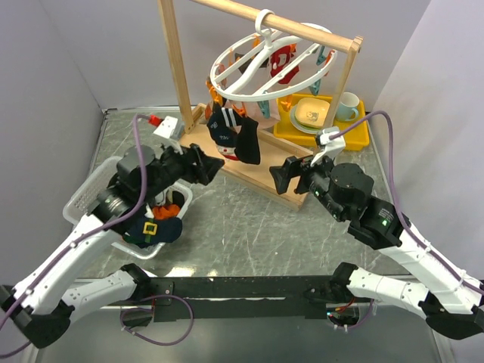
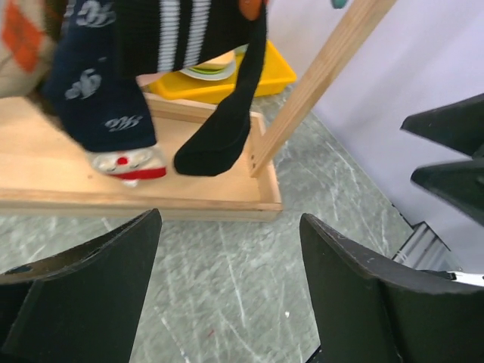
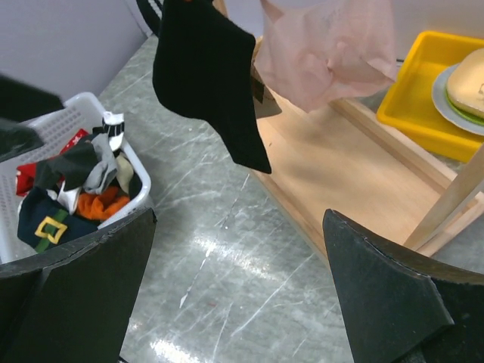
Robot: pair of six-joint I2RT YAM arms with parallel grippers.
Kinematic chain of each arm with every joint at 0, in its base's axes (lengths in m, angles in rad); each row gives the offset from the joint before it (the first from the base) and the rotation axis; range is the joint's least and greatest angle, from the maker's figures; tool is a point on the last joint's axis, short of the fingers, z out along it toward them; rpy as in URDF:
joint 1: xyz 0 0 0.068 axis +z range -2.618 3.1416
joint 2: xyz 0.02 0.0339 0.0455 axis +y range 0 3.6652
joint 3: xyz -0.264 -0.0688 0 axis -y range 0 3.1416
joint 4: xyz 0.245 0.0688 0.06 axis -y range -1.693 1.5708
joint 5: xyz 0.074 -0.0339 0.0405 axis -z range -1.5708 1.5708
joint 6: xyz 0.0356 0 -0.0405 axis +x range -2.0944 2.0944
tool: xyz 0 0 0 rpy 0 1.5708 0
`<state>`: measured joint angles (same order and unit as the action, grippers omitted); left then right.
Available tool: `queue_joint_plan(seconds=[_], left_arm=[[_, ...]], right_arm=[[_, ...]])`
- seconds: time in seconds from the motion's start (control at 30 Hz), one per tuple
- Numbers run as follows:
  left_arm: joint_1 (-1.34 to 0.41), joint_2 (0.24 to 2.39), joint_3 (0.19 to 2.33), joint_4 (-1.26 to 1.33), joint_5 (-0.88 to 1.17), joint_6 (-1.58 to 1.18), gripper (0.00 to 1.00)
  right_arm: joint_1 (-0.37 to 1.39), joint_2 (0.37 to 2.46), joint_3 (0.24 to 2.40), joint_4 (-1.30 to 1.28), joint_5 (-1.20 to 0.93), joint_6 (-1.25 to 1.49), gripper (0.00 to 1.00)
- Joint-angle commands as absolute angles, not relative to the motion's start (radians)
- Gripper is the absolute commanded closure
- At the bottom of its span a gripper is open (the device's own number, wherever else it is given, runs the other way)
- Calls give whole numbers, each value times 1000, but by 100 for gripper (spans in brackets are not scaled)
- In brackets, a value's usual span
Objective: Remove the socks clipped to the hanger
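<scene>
Left wrist view: the left end effector (image 2: 229, 231) is spread wide and empty. It touches nothing and points at the black sock (image 2: 219, 136) and the navy sock (image 2: 102, 98), which dangle high above the base of the wooden rack (image 2: 76, 193). The right end effector (image 3: 238, 219) is also wide open and holds nothing. It faces the black sock and a pale pink sock (image 3: 325, 53) from the right. These socks hang from clips on the hanger (image 1: 265, 64), which is hooked over the rack's top bar at the far side of the bench (image 1: 242, 227). To do this step well, I judge that one end effector should close on a sock's lower body. It should then pull steadily downward, so the clip lets go without swinging the ring. At the near left, a white basket (image 1: 83, 198) holds loose socks (image 1: 155, 229).
</scene>
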<state>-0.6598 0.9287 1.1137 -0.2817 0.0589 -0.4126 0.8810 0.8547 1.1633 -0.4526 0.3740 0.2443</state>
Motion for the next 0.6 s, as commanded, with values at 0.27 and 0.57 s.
queue_joint_plan(seconds=[0.27, 0.57], left_arm=[[-710, 1156, 1258, -81, 87, -322, 23], [-730, 1259, 1296, -29, 32, -264, 47]], right_arm=[[877, 765, 1141, -431, 388, 273, 0], [877, 744, 1132, -440, 385, 285, 0]])
